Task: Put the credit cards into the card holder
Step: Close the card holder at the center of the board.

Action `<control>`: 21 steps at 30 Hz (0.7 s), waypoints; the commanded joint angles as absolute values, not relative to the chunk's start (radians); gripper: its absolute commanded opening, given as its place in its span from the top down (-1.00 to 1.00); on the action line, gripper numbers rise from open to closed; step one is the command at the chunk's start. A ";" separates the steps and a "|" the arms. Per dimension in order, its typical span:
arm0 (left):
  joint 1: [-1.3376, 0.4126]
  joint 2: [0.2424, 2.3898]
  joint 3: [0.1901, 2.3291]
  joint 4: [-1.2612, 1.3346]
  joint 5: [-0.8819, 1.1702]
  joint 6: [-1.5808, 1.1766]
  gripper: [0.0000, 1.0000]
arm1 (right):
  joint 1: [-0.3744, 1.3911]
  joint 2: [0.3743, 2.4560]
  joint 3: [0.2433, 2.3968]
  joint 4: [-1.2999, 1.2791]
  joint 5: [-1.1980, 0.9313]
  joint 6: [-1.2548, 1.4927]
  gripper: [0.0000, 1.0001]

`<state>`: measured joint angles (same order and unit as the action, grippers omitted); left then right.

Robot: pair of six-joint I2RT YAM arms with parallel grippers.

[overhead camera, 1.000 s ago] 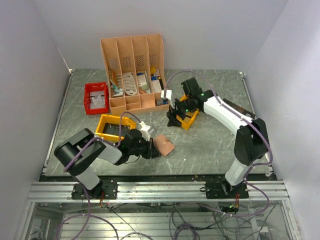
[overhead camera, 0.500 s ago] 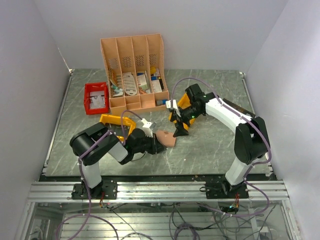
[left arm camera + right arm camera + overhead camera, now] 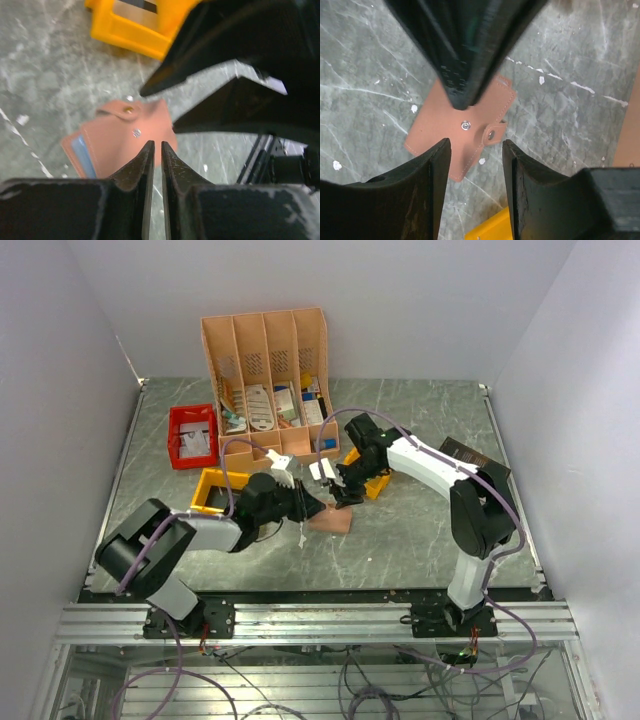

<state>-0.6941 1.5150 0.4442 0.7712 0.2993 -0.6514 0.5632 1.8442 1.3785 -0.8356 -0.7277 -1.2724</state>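
The tan card holder lies flat on the table, outer face up, snap tab undone. It shows in the right wrist view and in the left wrist view, where a blue pocket panel peeks out at its left edge. My left gripper is shut and empty, its tip just over the holder's left part. My right gripper is open and empty, directly above the holder, close to the left fingertips. I cannot make out any credit card for sure.
A peach slotted organiser with leaflets stands at the back. A red bin with white items is at the left. One yellow tray lies by my left arm, another under my right arm. A black book lies at the right.
My left gripper was down at the card holder half a second ago; now the holder lies flat and the gripper is shut above it. My right gripper has moved down over the holder.
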 commanded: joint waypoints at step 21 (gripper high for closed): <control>-0.646 1.754 0.579 0.641 0.365 -0.609 0.86 | 0.599 1.915 1.375 -0.776 -0.628 -1.244 0.35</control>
<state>-0.6556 1.7256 0.5762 0.6552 0.3698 -0.6384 0.5953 1.8988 1.3800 -0.7834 -0.6384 -1.2461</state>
